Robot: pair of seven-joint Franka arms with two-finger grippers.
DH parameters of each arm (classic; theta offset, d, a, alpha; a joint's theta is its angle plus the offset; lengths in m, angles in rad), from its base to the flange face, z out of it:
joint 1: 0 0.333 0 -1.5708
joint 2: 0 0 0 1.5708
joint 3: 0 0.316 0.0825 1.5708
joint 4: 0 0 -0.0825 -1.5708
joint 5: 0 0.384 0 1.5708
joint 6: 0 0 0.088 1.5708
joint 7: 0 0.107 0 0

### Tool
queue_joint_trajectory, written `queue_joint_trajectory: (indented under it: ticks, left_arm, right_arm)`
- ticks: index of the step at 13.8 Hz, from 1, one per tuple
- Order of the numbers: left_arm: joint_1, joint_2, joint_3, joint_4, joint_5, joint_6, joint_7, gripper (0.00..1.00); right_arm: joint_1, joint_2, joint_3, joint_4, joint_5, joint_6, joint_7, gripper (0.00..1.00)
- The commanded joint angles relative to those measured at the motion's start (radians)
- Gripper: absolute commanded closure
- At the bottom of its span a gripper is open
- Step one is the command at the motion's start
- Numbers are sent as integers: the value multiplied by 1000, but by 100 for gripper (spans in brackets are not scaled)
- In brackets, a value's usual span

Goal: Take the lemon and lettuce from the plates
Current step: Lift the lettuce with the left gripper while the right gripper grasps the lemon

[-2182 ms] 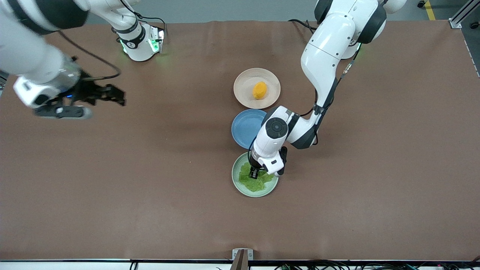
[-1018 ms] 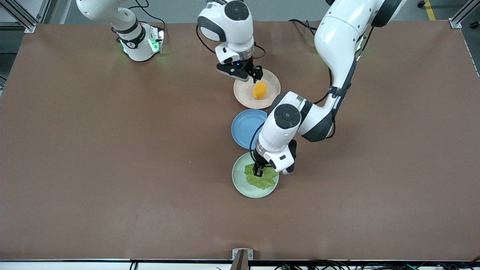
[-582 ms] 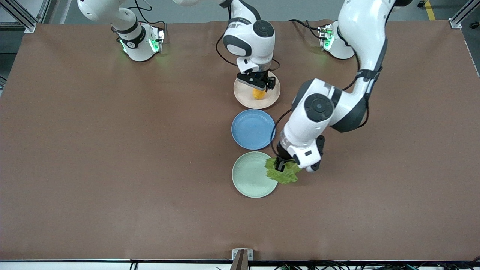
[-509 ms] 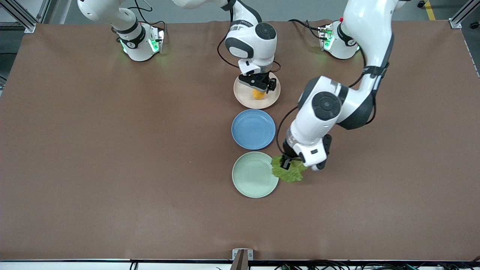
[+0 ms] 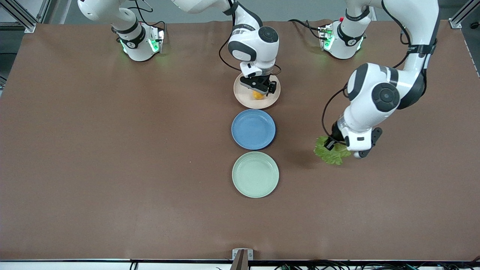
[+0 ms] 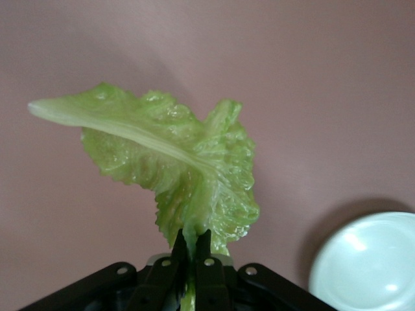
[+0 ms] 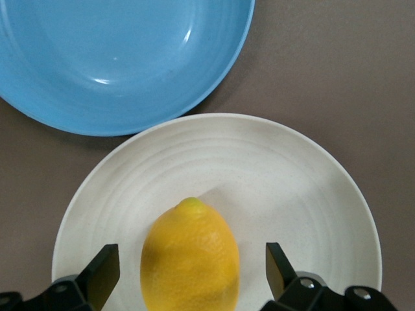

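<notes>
My left gripper (image 5: 331,144) is shut on the lettuce (image 5: 330,152), a crinkled green leaf with a pale rib (image 6: 175,159), and holds it above bare table toward the left arm's end, away from the mint green plate (image 5: 255,174). That plate is bare. My right gripper (image 5: 259,89) is open and down over the beige-pink plate (image 5: 240,91). Its fingers (image 7: 104,272) stand on either side of the orange-yellow lemon (image 7: 190,258), apart from it. The lemon is mostly hidden under the gripper in the front view (image 5: 257,96).
A blue plate (image 5: 253,129) lies between the two task plates and holds nothing; it also shows in the right wrist view (image 7: 117,58). The edge of the mint plate shows in the left wrist view (image 6: 369,265).
My left gripper has lifted the lettuce off the mint plate and carried it toward the left arm's end. My right gripper has come down around the lemon.
</notes>
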Motion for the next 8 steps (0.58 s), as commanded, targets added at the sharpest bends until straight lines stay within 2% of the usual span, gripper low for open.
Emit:
queue_joint_trajectory:
  ticks: [1,3,4,6,8]
  left_arm:
    - [55,-69,-6,-168,-24,94,168,100]
    - [96,-64,-6,-239,-24,183,279,99]
    - [112,-55,-6,-268,-24,237,316,99]
    - [129,-32,-6,-314,-24,308,391,99]
    - [161,-15,-6,-327,-24,314,477,99]
  right_arm:
    - [19,26,-10,17,-28,13,68,3]
    - [19,35,-10,17,-28,47,88,11]
    - [19,37,-10,17,-28,47,90,19]
    - [19,37,-10,17,-28,48,90,46]
    - [16,32,-10,18,-26,42,79,82]
